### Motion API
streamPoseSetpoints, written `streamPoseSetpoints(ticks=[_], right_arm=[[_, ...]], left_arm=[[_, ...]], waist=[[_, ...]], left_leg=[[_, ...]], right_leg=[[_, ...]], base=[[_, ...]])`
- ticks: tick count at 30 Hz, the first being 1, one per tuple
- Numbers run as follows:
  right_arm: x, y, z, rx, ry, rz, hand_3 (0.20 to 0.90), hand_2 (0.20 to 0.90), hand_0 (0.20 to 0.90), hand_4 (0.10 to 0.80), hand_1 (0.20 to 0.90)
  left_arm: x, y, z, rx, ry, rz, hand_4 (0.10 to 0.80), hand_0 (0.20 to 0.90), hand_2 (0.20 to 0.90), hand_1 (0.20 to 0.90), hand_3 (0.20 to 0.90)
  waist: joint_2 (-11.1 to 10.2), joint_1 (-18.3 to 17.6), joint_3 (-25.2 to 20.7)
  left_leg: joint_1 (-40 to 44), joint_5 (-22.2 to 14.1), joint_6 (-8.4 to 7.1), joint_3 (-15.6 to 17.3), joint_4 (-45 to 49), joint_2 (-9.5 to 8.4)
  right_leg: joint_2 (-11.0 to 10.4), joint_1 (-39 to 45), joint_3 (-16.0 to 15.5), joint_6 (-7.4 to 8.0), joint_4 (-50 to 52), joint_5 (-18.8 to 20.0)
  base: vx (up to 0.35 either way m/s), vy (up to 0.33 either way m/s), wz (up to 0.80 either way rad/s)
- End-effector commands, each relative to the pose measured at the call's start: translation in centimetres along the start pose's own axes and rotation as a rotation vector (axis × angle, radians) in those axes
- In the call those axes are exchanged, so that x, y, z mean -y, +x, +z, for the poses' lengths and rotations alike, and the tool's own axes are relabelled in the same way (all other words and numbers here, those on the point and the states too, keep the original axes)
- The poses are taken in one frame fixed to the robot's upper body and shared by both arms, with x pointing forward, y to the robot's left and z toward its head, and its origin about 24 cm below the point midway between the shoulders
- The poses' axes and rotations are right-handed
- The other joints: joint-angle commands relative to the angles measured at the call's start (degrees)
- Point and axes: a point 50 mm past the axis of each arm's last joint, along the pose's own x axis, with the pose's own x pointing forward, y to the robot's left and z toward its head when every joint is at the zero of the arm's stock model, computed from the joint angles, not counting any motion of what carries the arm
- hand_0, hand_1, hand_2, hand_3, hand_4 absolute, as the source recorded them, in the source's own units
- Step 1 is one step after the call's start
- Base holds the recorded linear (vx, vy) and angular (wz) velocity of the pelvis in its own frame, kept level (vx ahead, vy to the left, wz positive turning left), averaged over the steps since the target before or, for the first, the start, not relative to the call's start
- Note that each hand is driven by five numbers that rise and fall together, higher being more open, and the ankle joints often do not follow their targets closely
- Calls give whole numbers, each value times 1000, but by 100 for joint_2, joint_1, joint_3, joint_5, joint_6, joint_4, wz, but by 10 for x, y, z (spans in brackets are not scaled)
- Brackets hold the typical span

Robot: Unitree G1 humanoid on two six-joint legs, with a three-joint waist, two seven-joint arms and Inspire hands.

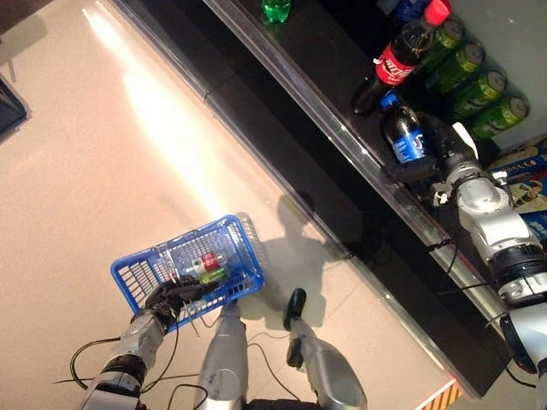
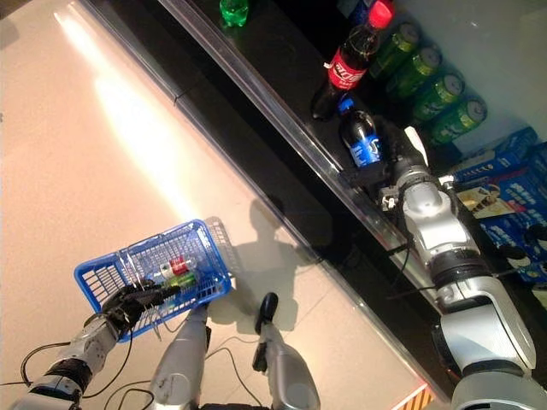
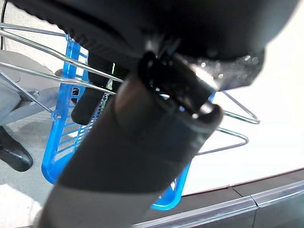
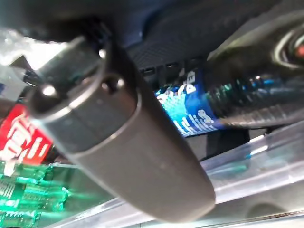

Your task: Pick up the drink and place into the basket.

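A dark drink bottle with a blue label and blue cap (image 1: 404, 137) stands on the black shelf, next to a red-labelled bottle (image 1: 402, 55). My right hand (image 1: 449, 147) reaches over the shelf edge, and its fingers and thumb (image 4: 118, 133) are open beside the blue-labelled bottle (image 4: 190, 111). My left hand (image 1: 167, 295) is shut on the wire handles (image 3: 228, 142) of the blue basket (image 1: 141, 272), which hangs low at the left above the floor. A red-labelled and a green drink (image 1: 208, 266) lie in it.
Green cans (image 1: 479, 85) stand in a row behind the bottles. A green bottle (image 1: 275, 8) stands further along the shelf. Blue boxes (image 1: 530, 171) lie at the right. A clear rail (image 1: 342, 128) runs along the shelf's front edge.
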Motion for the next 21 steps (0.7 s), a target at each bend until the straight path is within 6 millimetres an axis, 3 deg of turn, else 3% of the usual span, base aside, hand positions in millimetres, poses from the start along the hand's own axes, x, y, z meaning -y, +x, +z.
streamPoseSetpoints(ticks=[1,13,14,15,16,17,21], right_arm=[[38,-1,37,104,-106,-41,900,900,900,800,900],[47,2,37,49,-208,-71,900,900,900,800,900],[48,2,36,40,-218,-79,785,801,801,685,801],[48,2,36,38,-220,-79,785,801,801,685,801],[49,3,36,34,-234,-86,400,472,472,300,472],[52,3,37,28,-250,-94,200,300,300,100,300],[55,3,36,15,-249,-110,200,300,300,100,300]], left_arm=[[-4,-5,35,172,25,-71,100,300,300,300,200],[2,-4,31,171,6,-84,100,300,300,300,200],[3,-4,30,170,6,-86,100,300,300,300,200],[3,-4,30,170,6,-86,100,300,300,300,200],[4,-4,31,170,5,-87,100,300,300,300,200],[4,-3,31,171,4,-89,100,300,300,300,200],[5,-3,32,174,2,-93,100,300,300,300,200]], waist=[[108,61,-368],[239,23,-330],[246,22,-334],[247,22,-334],[250,23,-332],[256,23,-324],[272,22,-301]], left_leg=[[-71,-815,85,243,764,-81],[-6,-795,134,285,672,-136],[-15,-798,138,284,682,-143],[-16,-798,139,284,682,-143],[-13,-798,142,288,678,-144],[-14,-793,149,294,673,-152],[-29,-794,166,302,681,-161]], right_leg=[[-296,-480,88,539,1081,-472],[-344,-584,121,540,1163,-476],[-350,-604,126,541,1178,-479],[-351,-605,126,541,1179,-480],[-355,-607,129,541,1180,-480],[-355,-615,130,541,1182,-474],[-360,-653,136,543,1207,-469]], base=[[0,0,0],[-2,14,0],[0,0,0],[0,0,0],[0,0,0],[0,0,0],[0,0,0]])
